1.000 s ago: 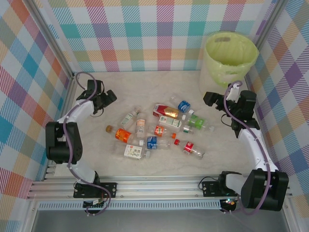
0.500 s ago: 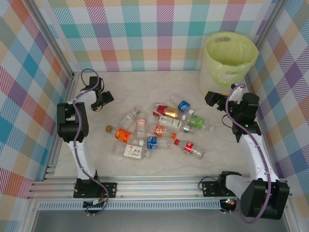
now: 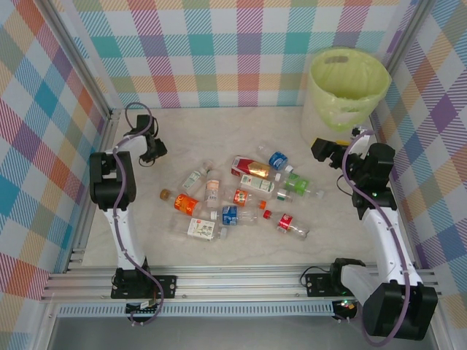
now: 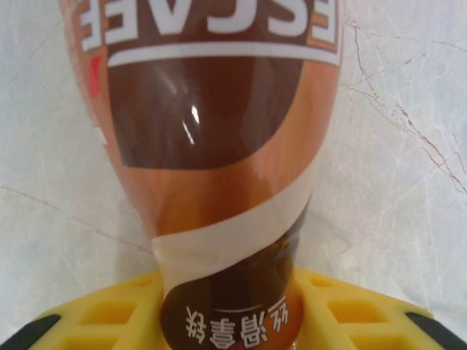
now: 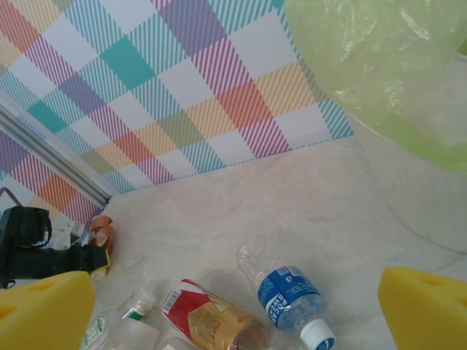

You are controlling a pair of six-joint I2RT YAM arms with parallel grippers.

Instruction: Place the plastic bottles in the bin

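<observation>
The left jaws are clamped on the narrow end of a brown bottle [image 4: 219,182], with yellow pads [image 4: 109,317] on either side of it, over the pale tabletop [image 4: 408,146] at the far left. The right jaws stand wide open, their yellow pads [image 5: 44,310] far apart, near the bin [image 3: 346,84] in the far right corner. The other bottles [image 3: 244,193] lie scattered mid-tabletop between the two arms. A blue-labelled one [image 5: 288,292] lies at the far edge of the heap.
</observation>
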